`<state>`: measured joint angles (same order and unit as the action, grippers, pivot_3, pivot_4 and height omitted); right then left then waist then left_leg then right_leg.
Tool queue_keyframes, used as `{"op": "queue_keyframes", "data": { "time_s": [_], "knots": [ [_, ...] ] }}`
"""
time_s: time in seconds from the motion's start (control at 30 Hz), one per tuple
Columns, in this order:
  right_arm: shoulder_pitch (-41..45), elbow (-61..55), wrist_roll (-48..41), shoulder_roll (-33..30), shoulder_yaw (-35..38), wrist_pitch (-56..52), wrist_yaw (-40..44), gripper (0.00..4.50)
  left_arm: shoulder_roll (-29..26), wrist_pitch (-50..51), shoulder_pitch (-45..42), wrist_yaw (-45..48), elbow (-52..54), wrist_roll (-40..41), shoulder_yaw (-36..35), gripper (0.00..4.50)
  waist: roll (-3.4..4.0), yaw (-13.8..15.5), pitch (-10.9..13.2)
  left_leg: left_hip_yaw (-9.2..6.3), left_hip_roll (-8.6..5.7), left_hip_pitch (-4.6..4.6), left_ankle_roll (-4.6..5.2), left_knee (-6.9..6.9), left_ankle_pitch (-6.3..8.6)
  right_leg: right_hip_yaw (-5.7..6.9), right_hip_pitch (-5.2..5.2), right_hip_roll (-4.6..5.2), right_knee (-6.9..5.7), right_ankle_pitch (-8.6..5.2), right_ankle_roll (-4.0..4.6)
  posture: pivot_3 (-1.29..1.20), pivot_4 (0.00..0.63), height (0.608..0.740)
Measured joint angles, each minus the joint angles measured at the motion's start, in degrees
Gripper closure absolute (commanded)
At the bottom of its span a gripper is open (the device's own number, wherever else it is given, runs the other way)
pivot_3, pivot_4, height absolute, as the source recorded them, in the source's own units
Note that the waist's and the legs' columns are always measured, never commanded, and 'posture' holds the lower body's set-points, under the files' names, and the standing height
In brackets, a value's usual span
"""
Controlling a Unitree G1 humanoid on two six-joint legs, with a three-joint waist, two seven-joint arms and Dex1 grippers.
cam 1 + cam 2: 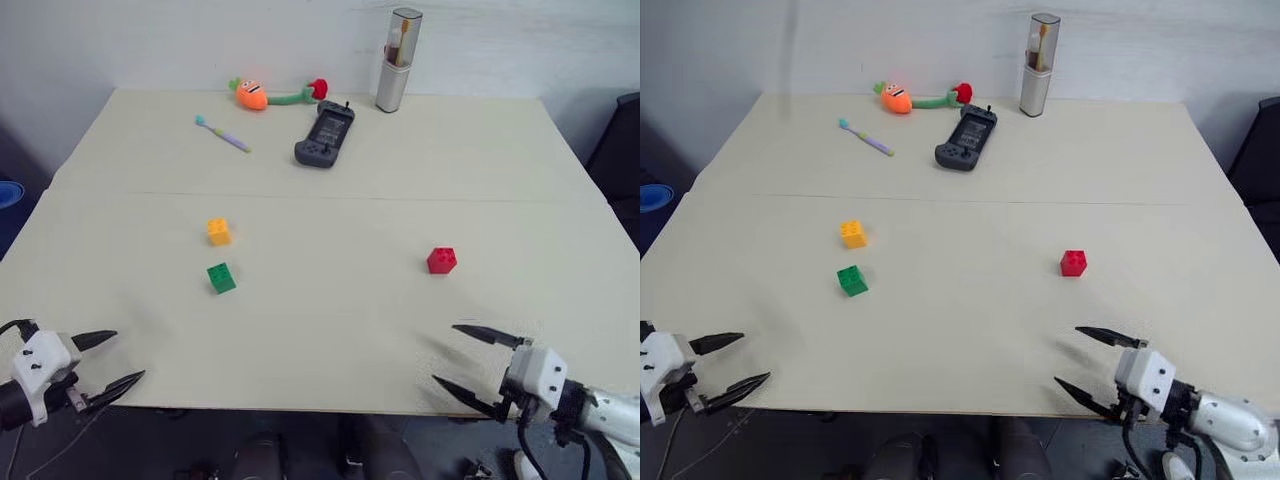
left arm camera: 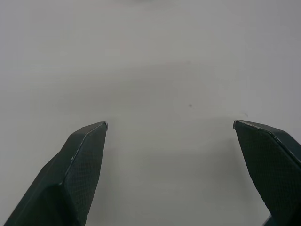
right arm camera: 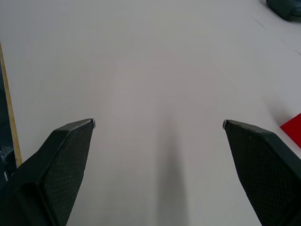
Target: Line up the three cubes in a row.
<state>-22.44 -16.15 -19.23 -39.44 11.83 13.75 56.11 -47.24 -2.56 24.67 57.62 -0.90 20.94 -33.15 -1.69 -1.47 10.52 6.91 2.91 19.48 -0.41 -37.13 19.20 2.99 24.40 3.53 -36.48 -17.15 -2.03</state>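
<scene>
Three small studded cubes lie apart on the pale table. The yellow-orange cube sits left of centre, and the green cube lies just in front of it. The red cube rests alone to the right, its corner showing as a red edge in the right wrist view. My left gripper hovers open at the table's near left edge, empty. My right gripper stands open over the near right edge, a little in front of the red cube, with nothing between its fingers.
At the back of the table lie a dark game controller, a toothbrush, a plush carrot toy and an upright silver toothbrush case. A dark chair stands off the right side. A seam crosses the tabletop.
</scene>
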Motion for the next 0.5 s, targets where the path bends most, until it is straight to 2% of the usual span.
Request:
{"op": "queue_keyframes", "data": {
  "time_s": [0.2, 0.33, 0.5],
  "knots": [
    [1.1, -1.6, -0.2, 4.0, 0.7, -0.5, -5.1, 0.00, 0.6, 0.0, -0.8, 1.1, 1.1, 1.6, -0.2, 0.00, -0.06, -0.1, 0.0, 0.00, 0.02, -0.03, -0.04, 0.00, 0.00, -0.01, -0.02, -0.01, -0.04, 0.00, 0.00, 0.00, 0.150, 0.740],
    [-2.9, -5.5, -2.1, 8.6, 6.2, -3.2, -12.3, 0.00, 0.5, 3.0, -0.9, 4.5, 8.7, 5.6, 1.3, 0.00, -0.04, 0.3, 0.0, -0.04, 0.01, 0.00, -0.09, 0.01, 0.02, 0.00, -0.01, 0.02, -0.04, -0.01, 0.03, 0.00, 0.150, 0.740],
    [-9.6, -6.7, -2.4, 16.7, 11.1, -6.6, -21.7, 0.00, 3.5, 6.2, -2.0, 4.6, 17.9, 8.4, 7.1, 0.00, 0.01, 0.2, -0.1, -0.03, 0.02, -0.05, -0.11, 0.01, 0.03, -0.04, -0.07, 0.01, -0.06, -0.02, 0.03, 0.00, 0.150, 0.740]
  ]
}}
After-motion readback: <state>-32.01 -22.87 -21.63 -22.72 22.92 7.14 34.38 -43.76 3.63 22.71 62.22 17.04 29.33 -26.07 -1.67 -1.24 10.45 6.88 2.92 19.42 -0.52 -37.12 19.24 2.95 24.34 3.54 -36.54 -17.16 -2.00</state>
